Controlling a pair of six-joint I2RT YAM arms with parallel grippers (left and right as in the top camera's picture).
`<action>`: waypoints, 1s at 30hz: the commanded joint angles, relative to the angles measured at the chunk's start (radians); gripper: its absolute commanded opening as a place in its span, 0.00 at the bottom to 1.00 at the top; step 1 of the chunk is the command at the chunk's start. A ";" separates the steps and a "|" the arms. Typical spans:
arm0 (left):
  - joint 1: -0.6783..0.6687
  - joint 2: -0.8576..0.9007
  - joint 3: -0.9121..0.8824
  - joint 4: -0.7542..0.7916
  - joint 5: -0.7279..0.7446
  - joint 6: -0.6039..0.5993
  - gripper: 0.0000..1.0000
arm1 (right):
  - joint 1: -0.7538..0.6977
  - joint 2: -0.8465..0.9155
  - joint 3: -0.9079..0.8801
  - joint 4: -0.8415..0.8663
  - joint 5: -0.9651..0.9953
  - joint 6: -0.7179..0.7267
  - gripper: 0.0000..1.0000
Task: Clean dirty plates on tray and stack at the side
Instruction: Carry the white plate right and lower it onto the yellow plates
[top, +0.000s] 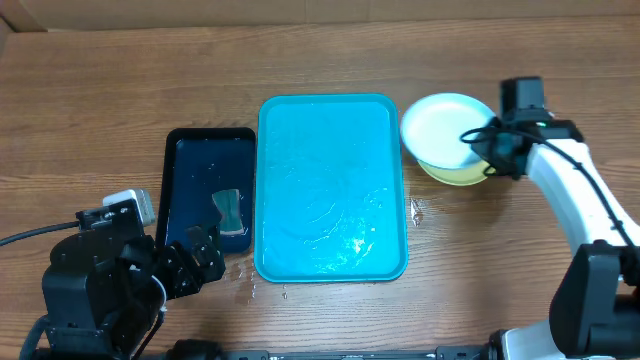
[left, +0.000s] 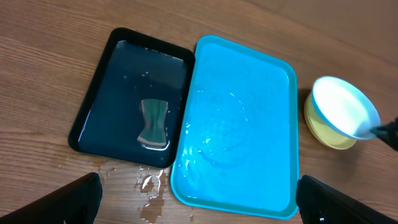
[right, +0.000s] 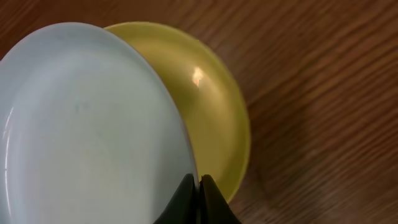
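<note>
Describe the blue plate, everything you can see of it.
The blue plate is round, shallow and pale blue, smooth plastic by its look, with a low raised rim. Its face looks clean; no specks show. The right gripper pinches its rim with jaws shut and holds it tilted, off the tray, on the right arm's side. It overlaps a yellow plate lying beneath it; whether the two touch I cannot tell.

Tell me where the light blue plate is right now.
In the overhead view the light blue plate is right of the turquoise tray, its rim pinched in the right gripper, partly covering the yellow-green plate beneath it.
</note>
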 joint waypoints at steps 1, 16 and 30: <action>0.001 -0.002 0.009 0.002 -0.014 -0.014 1.00 | -0.048 -0.012 -0.045 0.011 -0.018 -0.007 0.04; 0.001 -0.002 0.009 0.002 -0.014 -0.014 1.00 | -0.062 -0.011 -0.220 0.176 -0.056 -0.008 0.25; 0.001 -0.002 0.009 0.002 -0.014 -0.014 1.00 | -0.062 -0.011 -0.220 0.249 -0.248 -0.167 0.74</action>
